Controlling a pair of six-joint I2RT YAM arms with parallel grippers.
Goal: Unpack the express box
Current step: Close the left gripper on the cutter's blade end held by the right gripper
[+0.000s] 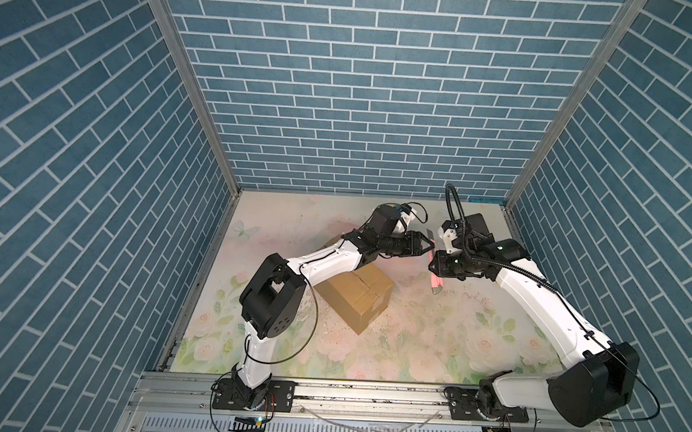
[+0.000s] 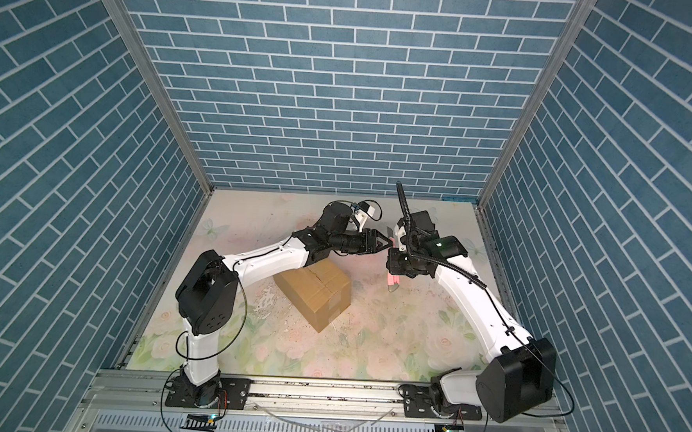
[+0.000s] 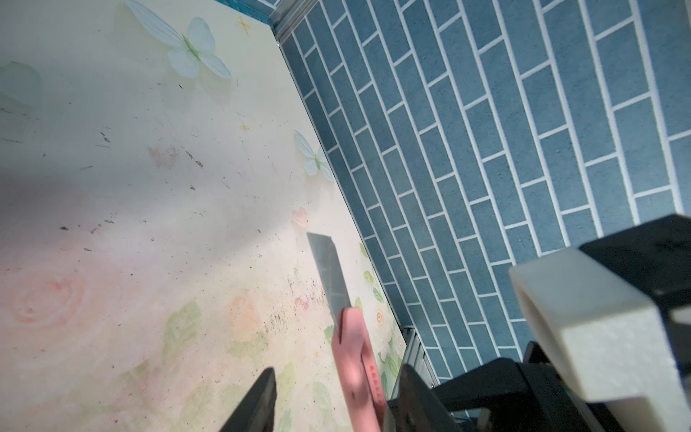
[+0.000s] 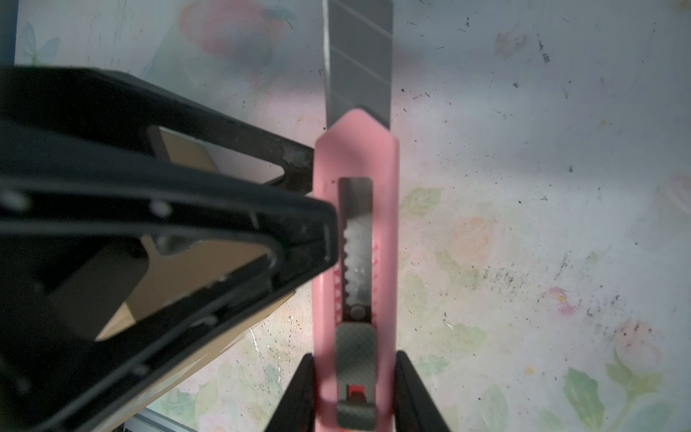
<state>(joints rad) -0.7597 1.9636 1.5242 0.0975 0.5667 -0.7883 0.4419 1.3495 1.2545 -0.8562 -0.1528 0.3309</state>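
Note:
The express box point(image 1: 356, 297) point(image 2: 315, 298), a brown carton, lies on the floral table with its flaps down, under my left forearm. My right gripper point(image 1: 435, 266) point(image 4: 355, 392) is shut on the handle of a pink knife point(image 4: 355, 157) point(image 1: 435, 279), held in the air to the right of the box. Its grey blade point(image 4: 359, 56) point(image 3: 329, 269) is extended. My left gripper point(image 1: 430, 246) point(image 3: 336, 400) straddles the knife's upper body point(image 3: 353, 344). Its jaws are apart: one finger point(image 3: 415, 396) is close against the knife and the other finger point(image 3: 258, 400) stands off it.
Blue brick walls point(image 1: 363, 84) close in the table point(image 1: 411, 342) on three sides, with metal posts at the back corners. An aluminium rail point(image 1: 367, 395) carrying both arm bases runs along the front edge. The right wall point(image 3: 486, 149) is well away from the knife.

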